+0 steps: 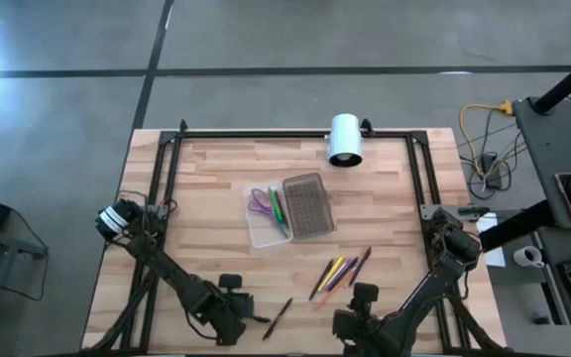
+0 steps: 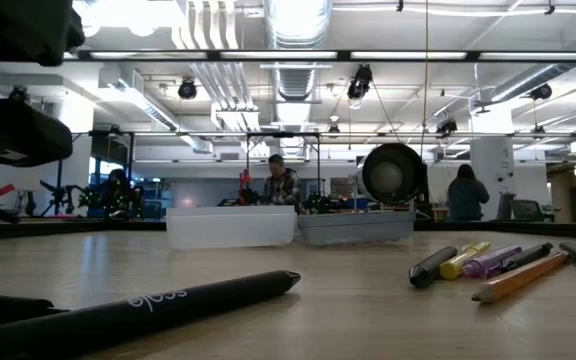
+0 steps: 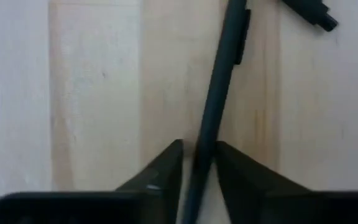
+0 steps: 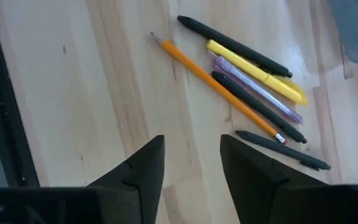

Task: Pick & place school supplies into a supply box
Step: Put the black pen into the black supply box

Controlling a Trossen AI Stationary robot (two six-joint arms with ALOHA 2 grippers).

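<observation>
My left gripper (image 3: 197, 158) is low over the table's near edge, closing on a black pen (image 3: 219, 81) (image 1: 279, 315). My right gripper (image 4: 191, 162) (image 1: 363, 297) is open above bare wood. It stands just near of a loose row of pens (image 1: 340, 270): an orange pencil (image 4: 210, 81), a yellow pen (image 4: 253, 68), a purple one (image 4: 260, 93) and black ones, all lying flat. The supply box (image 1: 264, 230) lies open at the table's middle. Purple scissors (image 1: 260, 201) and green pens (image 1: 278, 211) are in its tray, and the dotted grey lid (image 1: 308, 206) lies beside it. My left gripper is closing its two fingers around the black pen near one end of the barrel (image 3: 199, 149), with the fingers across the pen. The rest of the pen (image 2: 188, 300) runs out ahead of the fingers, low and nearly level with the tabletop.
A white cylinder (image 1: 345, 139) lies on its side at the table's far edge. A black frame (image 1: 167, 169) runs along the left, far and right edges. Bare wood lies between the box and the near edge. People (image 2: 280, 185) are in the room beyond the table.
</observation>
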